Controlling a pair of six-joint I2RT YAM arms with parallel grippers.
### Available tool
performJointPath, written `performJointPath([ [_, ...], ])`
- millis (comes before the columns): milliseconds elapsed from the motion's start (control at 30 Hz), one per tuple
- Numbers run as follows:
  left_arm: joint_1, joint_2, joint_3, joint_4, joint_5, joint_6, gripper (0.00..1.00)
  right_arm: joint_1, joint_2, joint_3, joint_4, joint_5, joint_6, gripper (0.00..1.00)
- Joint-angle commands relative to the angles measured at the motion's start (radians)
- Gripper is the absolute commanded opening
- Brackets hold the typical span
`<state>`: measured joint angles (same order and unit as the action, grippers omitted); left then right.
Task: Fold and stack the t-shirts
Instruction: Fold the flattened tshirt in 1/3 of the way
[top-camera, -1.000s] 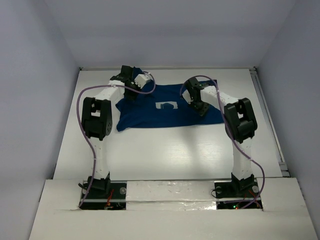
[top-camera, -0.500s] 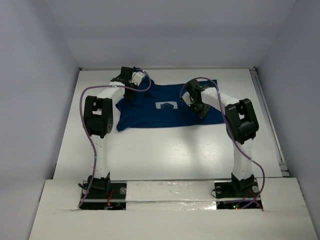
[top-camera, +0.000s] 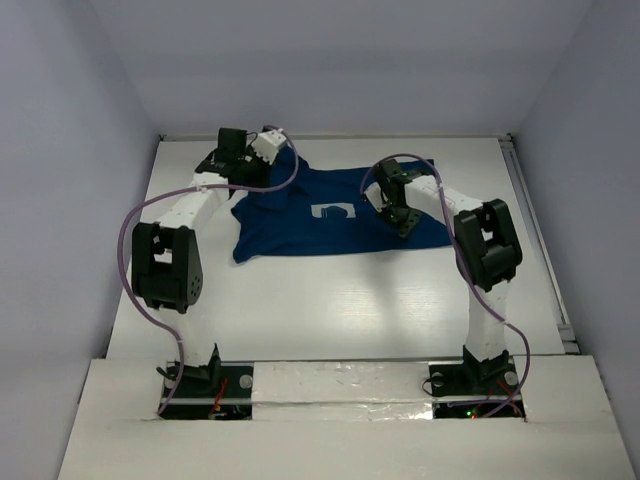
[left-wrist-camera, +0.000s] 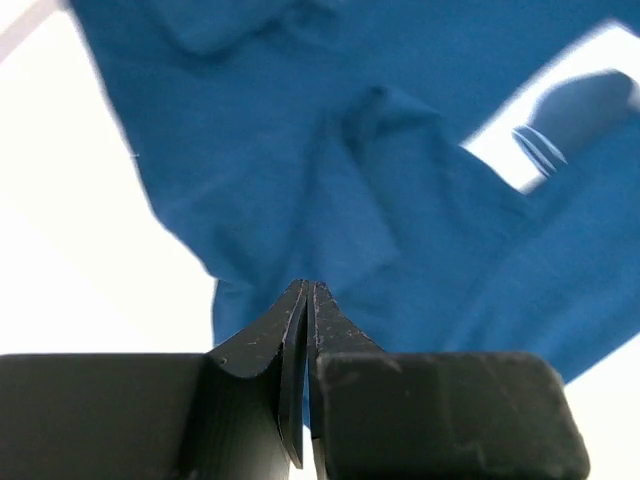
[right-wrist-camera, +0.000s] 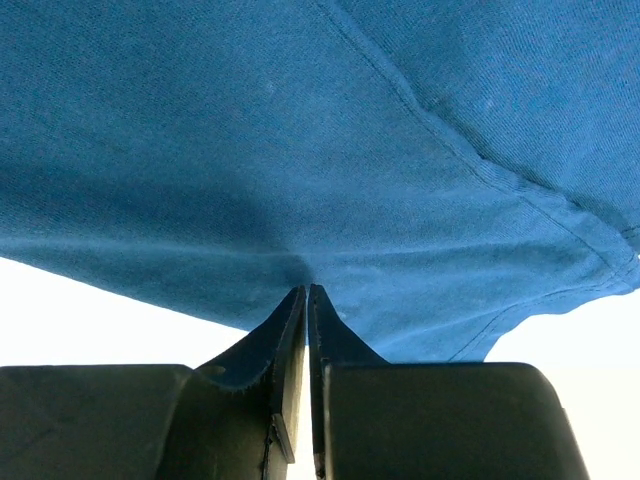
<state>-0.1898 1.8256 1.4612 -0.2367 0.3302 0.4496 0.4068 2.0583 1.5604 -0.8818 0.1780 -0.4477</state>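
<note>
The navy t-shirt (top-camera: 330, 232) lies spread on the far middle of the table, its white chest print (top-camera: 335, 210) facing up. My left gripper (top-camera: 284, 159) is at the shirt's far left corner, shut and empty above the cloth. In the left wrist view its fingertips (left-wrist-camera: 307, 291) meet above the blue cloth (left-wrist-camera: 300, 150), with the print (left-wrist-camera: 560, 120) at the upper right. My right gripper (top-camera: 403, 224) is shut on the shirt's right part. In the right wrist view (right-wrist-camera: 307, 290) the cloth (right-wrist-camera: 300, 140) puckers at the tips.
The white table (top-camera: 330, 300) is walled in by grey panels at the left, right and back. A metal rail (top-camera: 535, 235) runs along its right edge. Purple cables loop from both arms.
My left arm has swung its elbow out to the left and its gripper has risen. The right arm has barely moved.
</note>
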Motion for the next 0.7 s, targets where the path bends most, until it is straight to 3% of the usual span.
performJointPath([
  [0,-0.01,-0.026,-0.076,-0.065,0.144,0.066,0.0,0.007,-0.03,0.009,0.014,-0.017,0.01,0.09],
  [200,-0.03,0.035,-0.117,-0.104,0.158,0.118,0.0,0.007,-0.015,0.012,0.009,-0.009,0.009,0.12],
  [300,-0.04,0.064,-0.124,-0.13,0.147,0.132,0.0,0.007,-0.013,0.009,0.001,-0.021,0.004,0.06],
  [433,-0.062,0.089,-0.139,-0.164,0.124,0.149,0.0,0.007,-0.017,-0.006,-0.002,-0.02,0.004,0.07],
  [667,-0.062,0.106,-0.223,-0.162,0.002,0.172,0.0,0.007,-0.004,-0.026,-0.016,-0.028,0.004,0.06],
])
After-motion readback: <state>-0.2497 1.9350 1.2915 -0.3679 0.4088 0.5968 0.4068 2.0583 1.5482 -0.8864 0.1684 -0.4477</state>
